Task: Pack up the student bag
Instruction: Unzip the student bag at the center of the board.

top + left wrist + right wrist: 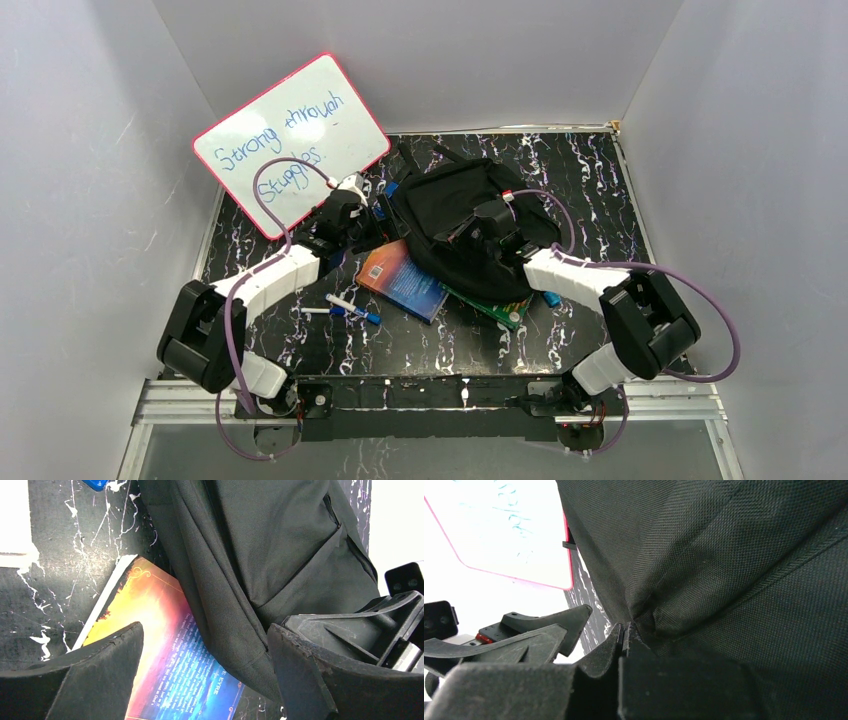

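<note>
The student bag (465, 205), a black soft backpack, lies in the middle of the table on top of two books. My right gripper (465, 232) is on the bag's top. In the right wrist view it (624, 627) is shut on a puckered fold of the bag's fabric (724, 555). My left gripper (385, 215) is at the bag's left side. In the left wrist view it (205, 667) stands open above a colourful book (170, 665) and the bag's edge (235, 580), holding nothing.
The colourful book (402, 280) sticks out from under the bag's front left, and a green book (500, 306) from its front. Two markers (350, 308) lie near the left arm. A pink-framed whiteboard (290, 140) leans at the back left. A small blue item (552, 298) lies beside the right arm.
</note>
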